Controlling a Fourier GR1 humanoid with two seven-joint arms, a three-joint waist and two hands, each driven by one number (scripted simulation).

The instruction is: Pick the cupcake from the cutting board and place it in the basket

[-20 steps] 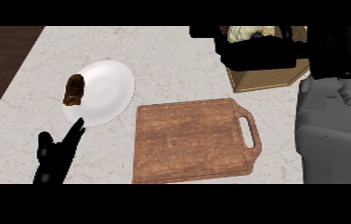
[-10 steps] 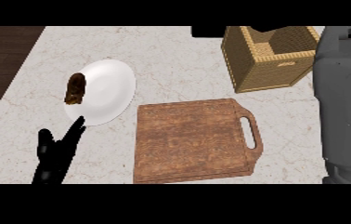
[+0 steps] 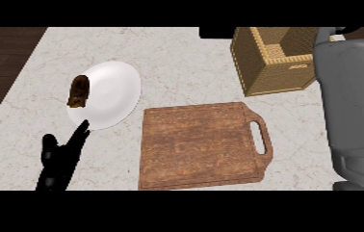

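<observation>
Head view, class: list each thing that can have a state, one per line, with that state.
Woven wicker basket: upright, open-topped; contents not visible.
Brown wooden cutting board: flat on the counter, nothing on it.
White round plate: holds a dark brown food piece at its left edge.
Left hand: open, resting, lower left.
Right hand: hidden; only its grey forearm shows.

Pale cream marble-patterned stone counter [image 3: 185,67], faint brown veining, fills most of the view. Dark brown wooden plank floor [image 3: 14,53] visible past its left edge. Lighting even.
</observation>
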